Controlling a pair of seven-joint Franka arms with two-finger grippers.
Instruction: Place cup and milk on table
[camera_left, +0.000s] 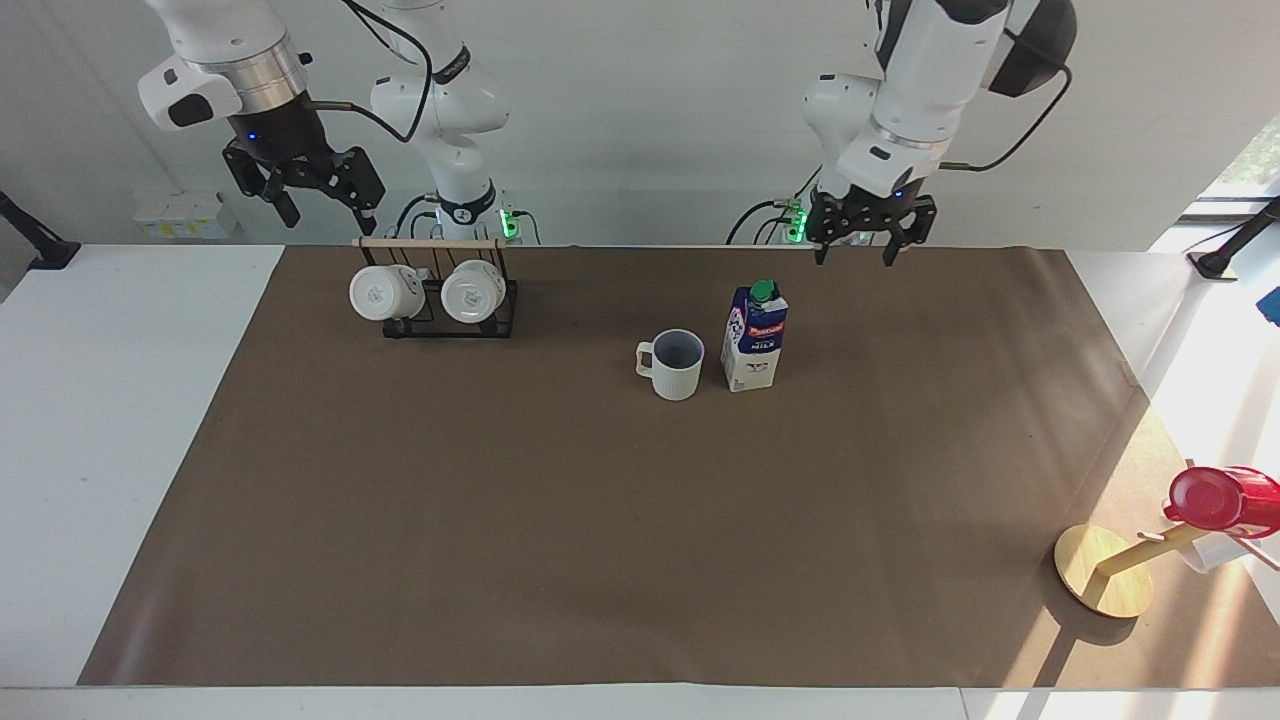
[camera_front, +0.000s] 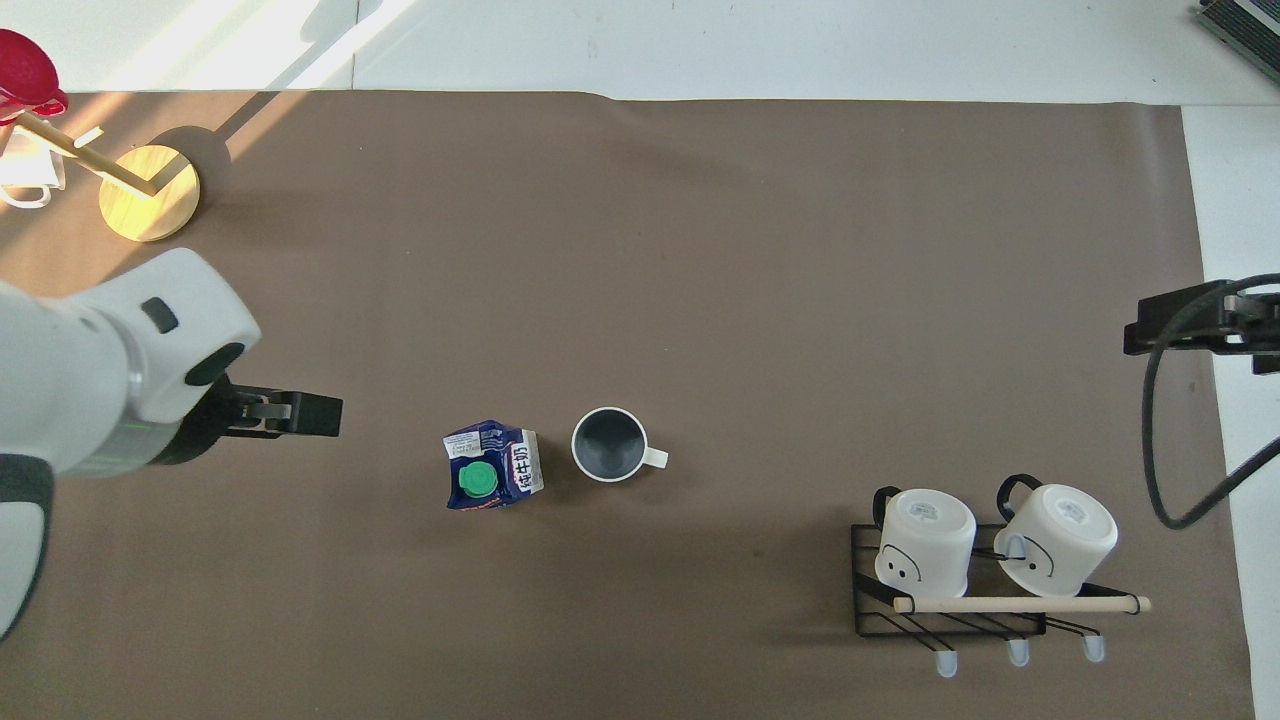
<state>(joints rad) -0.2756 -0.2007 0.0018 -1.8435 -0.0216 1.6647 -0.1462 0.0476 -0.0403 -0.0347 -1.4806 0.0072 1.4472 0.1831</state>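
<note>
Milk: the carton (camera_left: 754, 336) is stood upright on the brown mat of the table (camera_left: 600, 520), just beside the cup, toward the left arm's end; nothing grips it.
Cup: the mug (camera_left: 675, 364) is set upright on the mat, apart from the carton by a narrow gap.
Left gripper (camera_left: 867, 238): raised over the mat, on the side of the carton away from the cup, fingers spread and empty; in the overhead view it is partly covered by its own wrist.
Right gripper (camera_left: 315, 195): held high, off to the side of the mug rack (camera_left: 440, 295), fingers parted, empty; cut off at the overhead view's edge.
</note>
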